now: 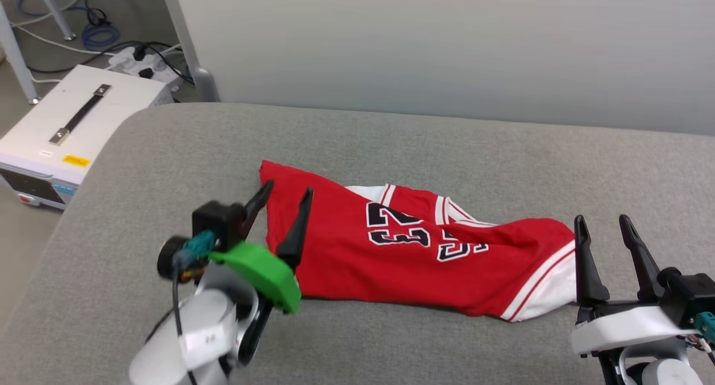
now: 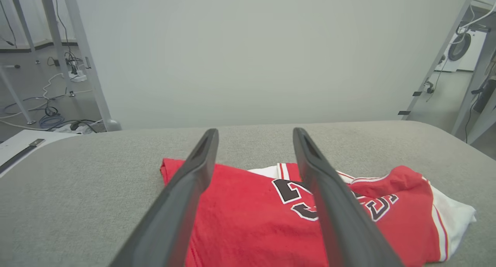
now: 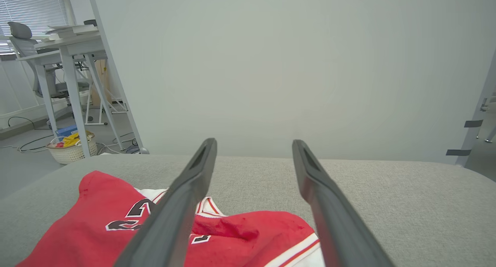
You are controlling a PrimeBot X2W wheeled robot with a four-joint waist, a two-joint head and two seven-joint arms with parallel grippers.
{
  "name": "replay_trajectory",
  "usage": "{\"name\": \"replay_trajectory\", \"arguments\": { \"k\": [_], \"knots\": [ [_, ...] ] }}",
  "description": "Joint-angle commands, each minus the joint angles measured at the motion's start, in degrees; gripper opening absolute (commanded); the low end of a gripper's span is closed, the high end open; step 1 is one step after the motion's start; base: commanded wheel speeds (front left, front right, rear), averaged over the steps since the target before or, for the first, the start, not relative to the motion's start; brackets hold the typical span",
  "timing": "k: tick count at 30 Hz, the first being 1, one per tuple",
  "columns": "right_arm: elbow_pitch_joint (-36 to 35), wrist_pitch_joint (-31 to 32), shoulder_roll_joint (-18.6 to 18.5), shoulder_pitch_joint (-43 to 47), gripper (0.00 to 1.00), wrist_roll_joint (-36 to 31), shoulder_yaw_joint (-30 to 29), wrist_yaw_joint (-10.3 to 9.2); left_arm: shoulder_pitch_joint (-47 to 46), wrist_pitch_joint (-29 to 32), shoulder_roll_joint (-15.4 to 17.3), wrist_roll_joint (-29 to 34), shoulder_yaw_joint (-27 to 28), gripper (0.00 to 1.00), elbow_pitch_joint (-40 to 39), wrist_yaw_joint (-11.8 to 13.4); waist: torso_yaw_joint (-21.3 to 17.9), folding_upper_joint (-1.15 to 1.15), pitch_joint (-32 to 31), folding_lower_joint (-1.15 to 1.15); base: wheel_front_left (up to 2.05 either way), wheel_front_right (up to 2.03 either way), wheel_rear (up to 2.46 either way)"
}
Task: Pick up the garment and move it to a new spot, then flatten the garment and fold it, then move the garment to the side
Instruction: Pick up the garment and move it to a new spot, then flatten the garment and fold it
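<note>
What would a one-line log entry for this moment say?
shirt: rumpled on grey surface | left hand: open, at shirt's left end | right hand: open, by shirt's right end | held: nothing

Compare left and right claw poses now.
Left claw overlaps the left end of the shirt; right claw stands beside its right end. Left claw leans rightward; right claw points straight up the head view. Left claw has a green cover behind it, right claw a white cover. Both open, empty.
</note>
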Motion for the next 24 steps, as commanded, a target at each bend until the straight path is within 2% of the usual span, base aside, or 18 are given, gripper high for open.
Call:
{"name": "replay_trajectory", "arguments": {
  "k": [1, 9, 12, 13, 20, 24],
  "knots": [
    [-0.31, -0.27, -0.18, 1.10, 1.00, -0.25, -0.06, -0.04, 2.79, -0.32, 0.02, 1.05, 1.36, 1.00, -1.99, 0.34, 1.23, 0.00, -1.23, 0.00, 0.00, 0.00, 0.00],
    [-0.63, -0.27, -0.18, 3.38, 1.00, 0.29, 0.23, -0.04, 18.32, -0.33, -2.90, 8.50, 11.89, 1.00, -11.38, 1.58, 1.05, 0.00, -2.60, 0.00, 0.00, 0.00, 0.00],
    [-0.83, -0.27, -0.18, 3.70, 1.00, 0.49, 0.40, -0.04, 21.78, -0.33, -5.05, 10.11, 14.73, 1.00, -13.12, 1.33, 0.75, 0.00, -2.68, 0.00, 0.00, 0.00, 0.00],
    [-0.94, -0.27, -0.18, 3.61, 1.00, 0.52, 0.82, -0.04, 23.85, -0.33, -6.27, 12.32, 16.71, 1.00, -13.98, 0.56, 0.24, 0.00, -2.52, 0.00, 0.00, 0.00, 0.00],
    [-1.33, -0.27, -0.18, 3.35, 1.00, 0.62, 1.24, -0.04, 24.64, -0.33, -7.91, 15.14, 19.62, 1.00, -14.38, -1.39, -0.67, 0.00, -1.70, 0.00, 0.00, 0.00, 0.00],
    [-1.56, -0.27, -0.18, 2.64, 1.00, 0.40, 1.49, -0.04, 23.12, 0.64, -8.03, 14.70, 21.08, 1.00, -12.64, -2.18, -2.02, 0.00, 1.14, 0.00, 0.00, 0.00, 0.00]
  ]
}}
